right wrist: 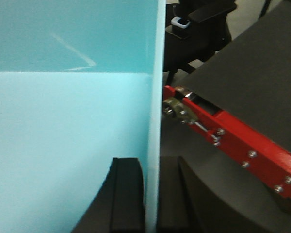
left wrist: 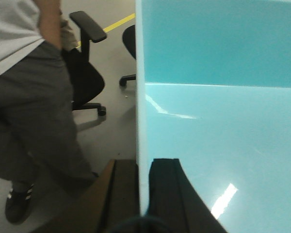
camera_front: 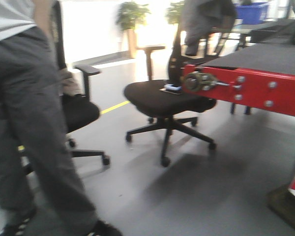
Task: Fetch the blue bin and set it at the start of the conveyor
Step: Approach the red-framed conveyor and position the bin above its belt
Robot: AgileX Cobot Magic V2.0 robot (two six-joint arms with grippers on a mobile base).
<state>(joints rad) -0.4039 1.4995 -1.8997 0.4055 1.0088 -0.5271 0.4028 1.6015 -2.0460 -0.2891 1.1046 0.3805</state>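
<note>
Pale aqua bin (left wrist: 223, 121), black belt (right wrist: 262, 63) (red frame (right wrist: 233, 138)), grey floor (camera_front: 187, 196)

Person (camera_front: 24, 108) far left; chair (camera_front: 81, 110) beside; second chair (camera_front: 162, 98) centre, just left of conveyor start (camera_front: 255, 89); bin (right wrist: 63, 136) left of it.

Office chair (camera_front: 157, 97) beside conveyor start (camera_front: 258, 91)

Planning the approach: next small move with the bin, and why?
Probably carry the blue bin rightward over the conveyor belt, clear of its red frame. The left end effector and right end effector each clamp a bin wall, and the belt lies beside the bin, not under it.
</note>
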